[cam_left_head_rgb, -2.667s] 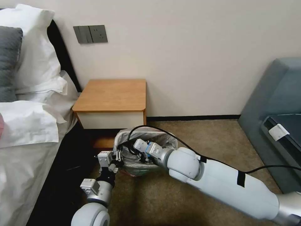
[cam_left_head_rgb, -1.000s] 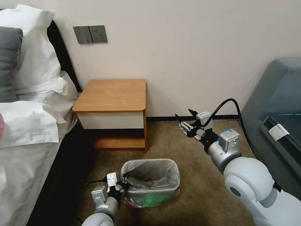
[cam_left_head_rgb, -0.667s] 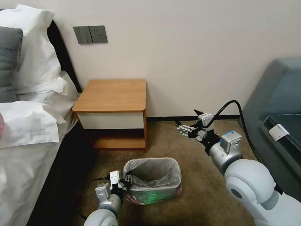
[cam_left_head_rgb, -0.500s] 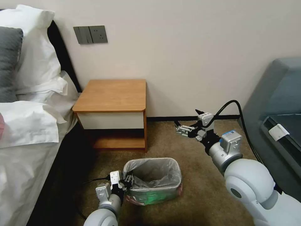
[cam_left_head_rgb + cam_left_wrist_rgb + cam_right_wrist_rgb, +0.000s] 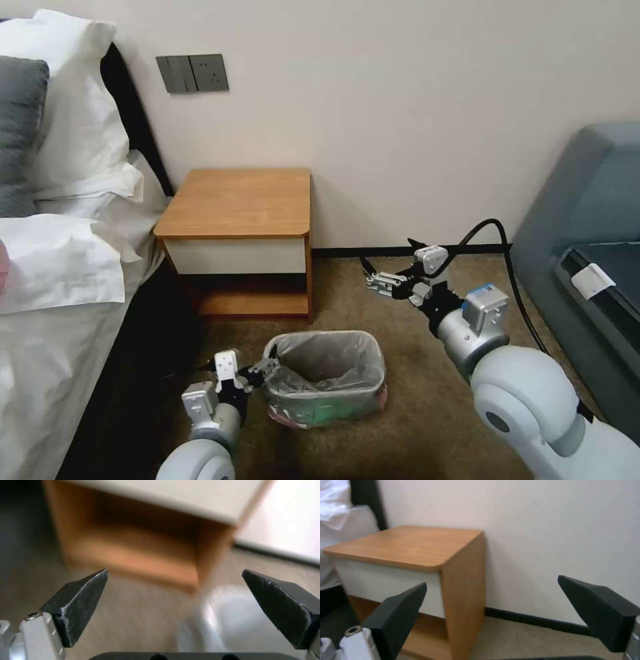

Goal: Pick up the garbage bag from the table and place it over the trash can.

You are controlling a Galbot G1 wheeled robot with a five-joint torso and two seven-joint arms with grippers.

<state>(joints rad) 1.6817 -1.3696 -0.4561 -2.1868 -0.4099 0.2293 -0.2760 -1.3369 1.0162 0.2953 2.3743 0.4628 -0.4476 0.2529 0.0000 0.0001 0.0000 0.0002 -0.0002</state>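
Bag (image 5: 325,363) lines the bin (image 5: 327,407); your left tool (image 5: 259,371) sits open beside its rim, right tool (image 5: 369,275) open and well clear; I judge only withdrawal remains.

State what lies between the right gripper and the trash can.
Bare carpet in the head view; the right gripper hangs apart from the trash can.

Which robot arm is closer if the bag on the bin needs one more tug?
The left. Its open claw sits right beside the garbage bag on the trash can's edge, while the right claw hangs farther off, near the table.
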